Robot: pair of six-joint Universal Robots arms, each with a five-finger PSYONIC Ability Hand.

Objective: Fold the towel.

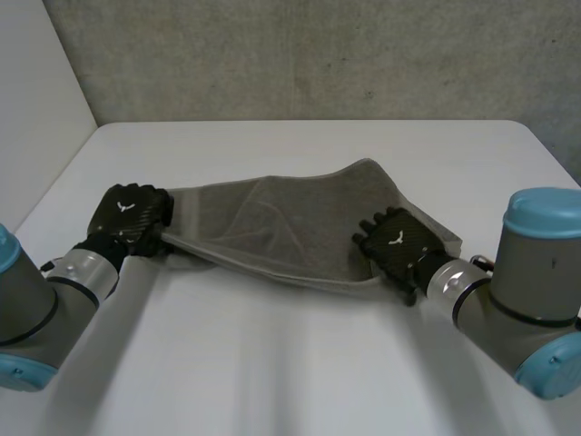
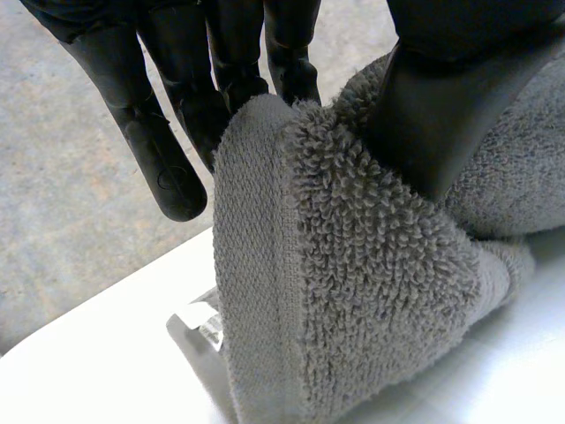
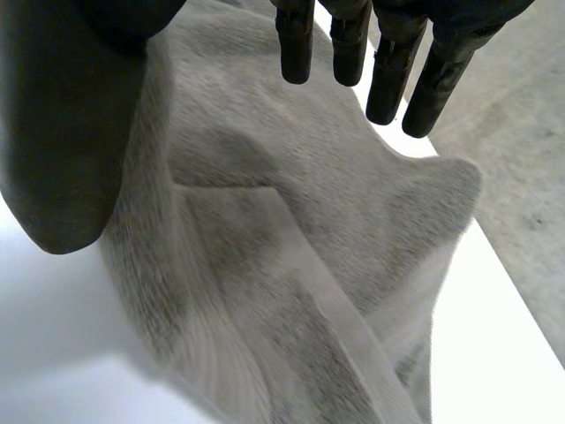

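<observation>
Mid-fold: left hand (image 1: 132, 218) pinches the towel (image 1: 290, 227) at its left end; right hand (image 1: 395, 241) at the right end, open; next, close the right hand on the towel

towel (image 2: 353, 291): grey terry cloth, rough looped pile; flat woven band along hem
tag (image 2: 199, 318): 9 o'clock off hem, thin, white, slightly shiny
left hand (image 2: 168, 168): black, smooth, dull sheen
table (image 1: 300, 363): white, smooth, faint sheen
wall (image 1: 318, 54): 12 o'clock, grey, rough, matt, concrete-like
arm cap (image 1: 545, 213): light-blue, smooth
</observation>
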